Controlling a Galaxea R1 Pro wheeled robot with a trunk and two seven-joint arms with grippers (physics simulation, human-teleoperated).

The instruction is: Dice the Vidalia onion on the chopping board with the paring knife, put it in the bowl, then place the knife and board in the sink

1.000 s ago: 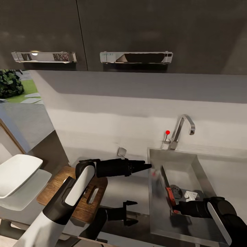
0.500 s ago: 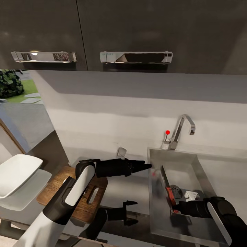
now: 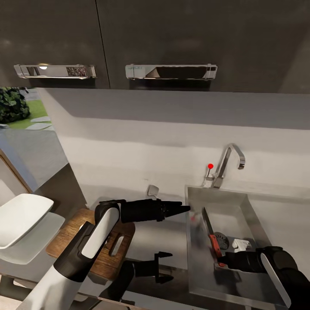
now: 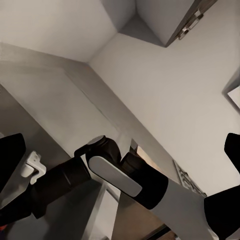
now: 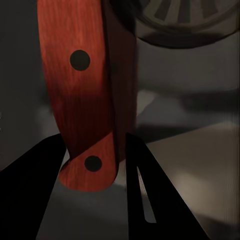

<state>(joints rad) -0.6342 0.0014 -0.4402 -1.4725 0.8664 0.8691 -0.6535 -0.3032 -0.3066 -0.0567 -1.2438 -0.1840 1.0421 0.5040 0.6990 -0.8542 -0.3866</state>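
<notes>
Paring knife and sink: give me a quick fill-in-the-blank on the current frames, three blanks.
1. The paring knife lies inside the ____.
2. The right pincer has its fingers at the knife's ____ end.
3. The chopping board rests on the countertop, between the sink and the white ____.

Missing words: sink; handle; bowl

- The right gripper (image 3: 220,261) sat low inside the sink (image 3: 254,215), its fingers (image 5: 145,200) straddling the butt of the paring knife (image 3: 209,234), walls hemming it on each side.
- Beyond its tips the drain (image 3: 222,240) and a small white object (image 3: 241,245) took floor space; the faucet (image 3: 228,162) overhung the far rim.
- The basin's far half held the knife's blade.
- The left arm (image 3: 146,210) barred the countertop (image 3: 163,241) beside the rim.
</notes>
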